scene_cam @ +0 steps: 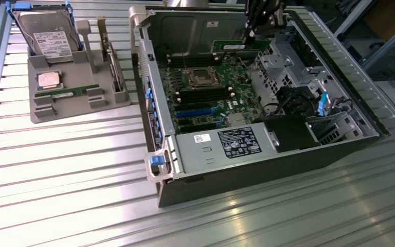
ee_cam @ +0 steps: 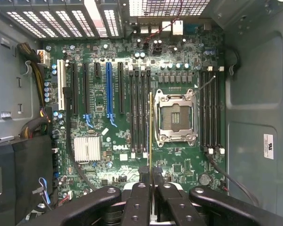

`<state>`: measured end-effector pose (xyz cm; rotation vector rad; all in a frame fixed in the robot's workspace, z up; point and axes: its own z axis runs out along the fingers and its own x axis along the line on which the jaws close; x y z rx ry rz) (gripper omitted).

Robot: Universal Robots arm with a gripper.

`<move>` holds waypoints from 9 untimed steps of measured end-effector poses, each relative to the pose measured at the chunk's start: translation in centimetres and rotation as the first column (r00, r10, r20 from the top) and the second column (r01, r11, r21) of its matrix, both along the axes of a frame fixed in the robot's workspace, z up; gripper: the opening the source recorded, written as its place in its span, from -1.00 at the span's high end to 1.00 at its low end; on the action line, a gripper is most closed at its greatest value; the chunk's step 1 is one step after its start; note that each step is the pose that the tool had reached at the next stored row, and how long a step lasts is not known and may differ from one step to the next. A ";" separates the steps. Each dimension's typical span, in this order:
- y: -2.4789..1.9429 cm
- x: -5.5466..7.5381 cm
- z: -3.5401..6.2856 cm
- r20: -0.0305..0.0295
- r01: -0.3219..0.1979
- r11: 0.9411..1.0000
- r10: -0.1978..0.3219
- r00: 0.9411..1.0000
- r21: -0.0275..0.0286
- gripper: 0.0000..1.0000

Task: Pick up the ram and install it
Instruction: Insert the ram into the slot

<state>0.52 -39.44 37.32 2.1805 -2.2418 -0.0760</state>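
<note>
Tool (ee_cam: 151,173) clamped narrow on ram (ee_cam: 151,127), stick seen edge-on between fingers. Ram hangs inside open case (scene_cam: 204,180), over motherboard, in line with black slots (ee_cam: 139,113) just beside CPU socket (ee_cam: 175,117). Pickup done. Seating judged not yet done: stick appears above slot, not in it. Second stick (scene_cam: 66,94) lies in tray (scene_cam: 105,105) near desk (scene_cam: 60,170) far corner, exterior view's left.

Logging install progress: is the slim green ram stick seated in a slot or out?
Out: the gripper holds the ram stick edge-on above the green motherboard's slots.
</note>
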 end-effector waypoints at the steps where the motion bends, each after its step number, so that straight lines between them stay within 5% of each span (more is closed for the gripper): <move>1: -0.02 0.0 -0.04 0.000 0.000 1.000 0.000 1.000 0.000 0.75; 9: -0.21 0.0 -0.56 0.000 0.000 1.000 0.000 1.000 0.000 0.75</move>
